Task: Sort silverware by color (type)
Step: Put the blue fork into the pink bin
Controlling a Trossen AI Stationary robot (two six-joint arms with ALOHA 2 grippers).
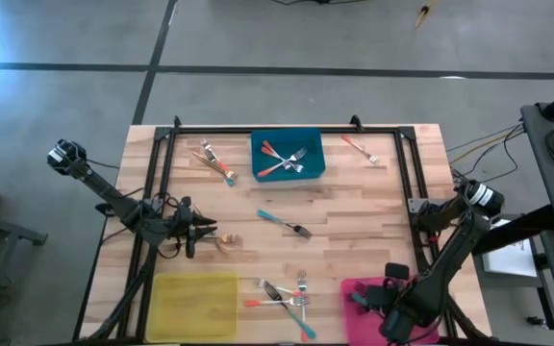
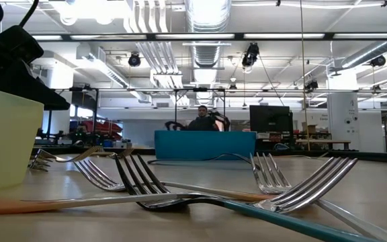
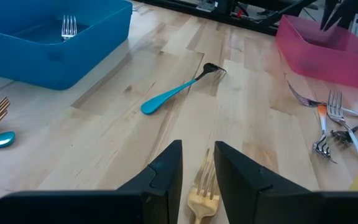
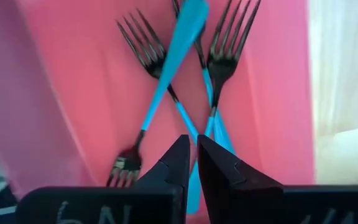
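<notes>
Forks light, stiff, slick: left tool empty, near gold fork; right tool barely parted, empty, above teal forks.

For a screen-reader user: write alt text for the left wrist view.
The left gripper is empty above the wooden table, where a gold fork lies beyond its fingers. Ahead lie a teal-handled fork, a blue bin holding a fork, a pink bin, and a cluster of mixed forks.

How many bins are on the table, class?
3: the blue bin at the far edge, the yellow bin near left, the pink bin near right under the right arm.
</notes>
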